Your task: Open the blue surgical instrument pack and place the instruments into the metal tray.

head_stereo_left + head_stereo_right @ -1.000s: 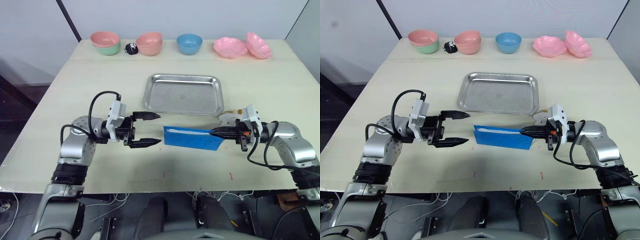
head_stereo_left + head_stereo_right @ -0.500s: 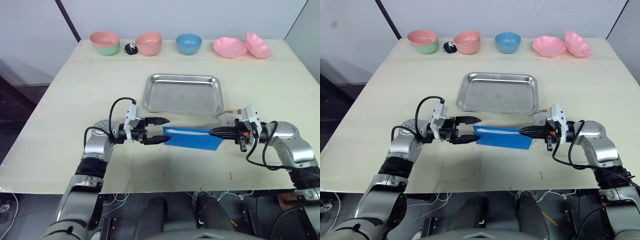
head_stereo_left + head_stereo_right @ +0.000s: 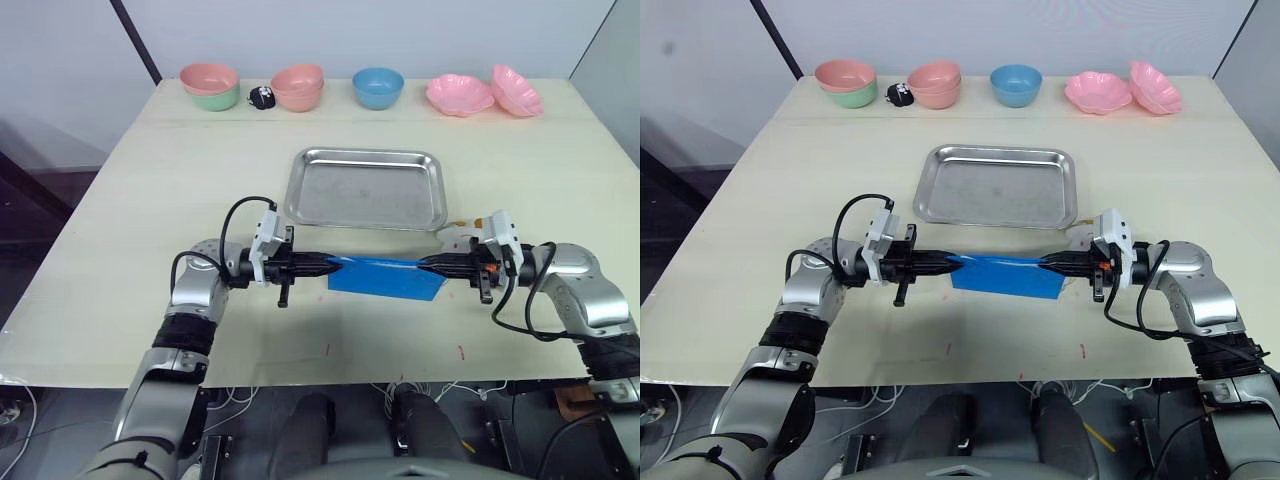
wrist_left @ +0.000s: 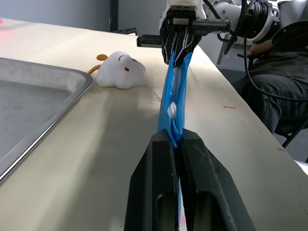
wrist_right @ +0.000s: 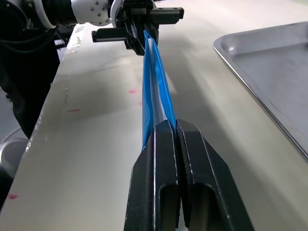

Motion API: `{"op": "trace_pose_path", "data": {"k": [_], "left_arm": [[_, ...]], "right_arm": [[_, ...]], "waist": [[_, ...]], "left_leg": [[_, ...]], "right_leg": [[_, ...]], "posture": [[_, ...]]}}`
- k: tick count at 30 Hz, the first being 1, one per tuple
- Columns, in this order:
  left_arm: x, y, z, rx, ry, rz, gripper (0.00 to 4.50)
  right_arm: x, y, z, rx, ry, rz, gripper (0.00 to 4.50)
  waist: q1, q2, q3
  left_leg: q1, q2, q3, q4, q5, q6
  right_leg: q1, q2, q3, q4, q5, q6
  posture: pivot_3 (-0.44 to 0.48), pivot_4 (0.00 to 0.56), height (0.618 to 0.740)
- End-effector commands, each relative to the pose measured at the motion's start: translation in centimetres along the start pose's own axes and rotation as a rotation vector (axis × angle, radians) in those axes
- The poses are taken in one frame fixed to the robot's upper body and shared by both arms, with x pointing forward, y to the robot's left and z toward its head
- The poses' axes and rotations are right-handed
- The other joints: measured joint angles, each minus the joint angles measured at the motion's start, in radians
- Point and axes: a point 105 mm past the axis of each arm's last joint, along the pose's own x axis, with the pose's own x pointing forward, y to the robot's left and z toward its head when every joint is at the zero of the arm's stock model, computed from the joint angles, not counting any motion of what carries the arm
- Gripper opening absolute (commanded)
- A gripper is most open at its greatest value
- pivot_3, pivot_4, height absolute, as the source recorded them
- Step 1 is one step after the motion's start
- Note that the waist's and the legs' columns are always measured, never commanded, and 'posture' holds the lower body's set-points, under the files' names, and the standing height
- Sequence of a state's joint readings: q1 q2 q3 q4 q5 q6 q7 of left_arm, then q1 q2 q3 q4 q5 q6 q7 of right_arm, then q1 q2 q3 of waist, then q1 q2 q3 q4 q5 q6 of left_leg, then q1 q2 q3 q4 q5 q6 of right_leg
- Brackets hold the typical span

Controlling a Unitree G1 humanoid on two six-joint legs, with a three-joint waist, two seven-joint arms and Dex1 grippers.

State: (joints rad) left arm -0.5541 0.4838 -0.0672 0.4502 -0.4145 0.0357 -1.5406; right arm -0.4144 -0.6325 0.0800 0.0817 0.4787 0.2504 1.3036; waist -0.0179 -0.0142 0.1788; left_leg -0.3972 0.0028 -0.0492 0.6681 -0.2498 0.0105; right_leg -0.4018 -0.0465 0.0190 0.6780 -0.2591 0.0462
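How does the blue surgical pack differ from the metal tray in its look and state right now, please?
The blue surgical instrument pack is a flat blue pouch, pinched at its ends by the left gripper and the right gripper; the metal tray is shiny steel, rigid and untouched. The pack is smaller than the tray. The pack stands on edge in the wrist views; the tray lies flat. Both are rectangular.

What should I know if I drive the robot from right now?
Left gripper: shut on the pack's left end.
Right gripper: shut on the pack's right end.
The pack is held between them, edge up, in front of the tray.
The tray holds nothing. No instruments are out.
Done: both ends gripped.
Left: open the pack, then move the instruments into the tray.
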Motion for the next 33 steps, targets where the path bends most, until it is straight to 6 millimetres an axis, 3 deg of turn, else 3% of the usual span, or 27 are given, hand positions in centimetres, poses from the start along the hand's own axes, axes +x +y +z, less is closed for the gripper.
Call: {"op": "trace_pose_path", "data": {"k": [1, 2, 4, 8, 17, 23, 29, 33], "left_arm": [[-0.1, -0.1, 0.3, 0.023, -0.004, 0.0, 0.0], [-0.1, -0.1, 0.3, 0.026, -0.005, 0.003, 0.0], [-0.1, -0.2, 0.4, 0.03, -0.008, 0.005, 0.0], [0.0, -0.3, 0.6, 0.037, -0.01, 0.004, 0.0], [0.0, -0.3, 0.8, 0.048, -0.008, 0.003, 0.0], [0.1, -0.2, 0.9, 0.058, -0.008, 0.001, 0.0], [0.1, -0.2, 1.0, 0.064, -0.006, 0.008, 0.0], [0.0, -0.1, 1.0, 0.07, -0.003, 0.026, 0.0]], "right_arm": [[-0.8, -0.1, 1.5, -0.038, -0.02, -0.018, 1.31], [-1.2, -0.3, 1.6, -0.039, -0.021, -0.033, 2.08], [-2.3, -0.6, 2.0, -0.04, -0.017, -0.065, 2.36], [-4.3, -1.6, 2.3, -0.018, -0.032, -0.141, 4.42], [-6.9, -4.6, 1.8, -0.055, -0.002, -0.343, 4.42], [-6.9, -6.7, -1.2, -0.057, 0.104, -0.51, 4.42], [-6.9, -6.4, -3.5, 0.112, 0.154, -0.512, 4.42], [-7.0, -5.7, -3.9, 0.177, 0.152, -0.491, 3.16]], "waist": [[0.001, 0.0, 0.0], [0.002, 0.0, 0.0], [0.002, 0.0, 0.0], [0.004, 0.0, 0.0], [0.003, 0.0, 0.0], [0.003, 0.0, 0.0], [0.003, 0.0, 0.0], [0.003, 0.0, 0.0]], "left_leg": [[0.0, 0.0, 0.0, 0.0, 0.0, 0.0], [0.0, 0.0, 0.0, 0.0, 0.0, 0.0], [0.0, 0.0, 0.0, 0.0, 0.0, 0.0], [-0.001, 0.0, 0.0, 0.0, 0.0, 0.0], [0.0, 0.0, 0.001, 0.0, 0.0, 0.0], [-0.001, 0.0, 0.001, 0.0, 0.0, 0.0], [-0.001, 0.0, 0.001, 0.0, 0.0, 0.0], [-0.001, 0.0, 0.001, 0.0, 0.0, 0.0]], "right_leg": [[0.0, 0.0, 0.0, 0.0, 0.0, 0.0], [0.0, 0.0, 0.0, 0.0, 0.0, 0.0], [0.0, 0.0, 0.0, 0.0, 0.0, 0.0], [0.0, -0.001, 0.0, 0.0, 0.0, 0.0], [0.0, -0.001, 0.0, 0.0, 0.0, 0.0], [0.0, 0.0, 0.0, 0.0, 0.0, 0.0], [0.0, -0.001, 0.0, 0.0, 0.0, 0.0], [0.0, -0.001, 0.0, 0.0, 0.0, 0.0]], "posture": [[0.0, 0.15, 0.74], [0.0, 0.15, 0.74], [0.0, 0.15, 0.74], [0.0, 0.15, 0.74], [0.0, 0.15, 0.74], [0.0, 0.15, 0.74], [0.0, 0.15, 0.74], [0.0, 0.15, 0.74]]}}
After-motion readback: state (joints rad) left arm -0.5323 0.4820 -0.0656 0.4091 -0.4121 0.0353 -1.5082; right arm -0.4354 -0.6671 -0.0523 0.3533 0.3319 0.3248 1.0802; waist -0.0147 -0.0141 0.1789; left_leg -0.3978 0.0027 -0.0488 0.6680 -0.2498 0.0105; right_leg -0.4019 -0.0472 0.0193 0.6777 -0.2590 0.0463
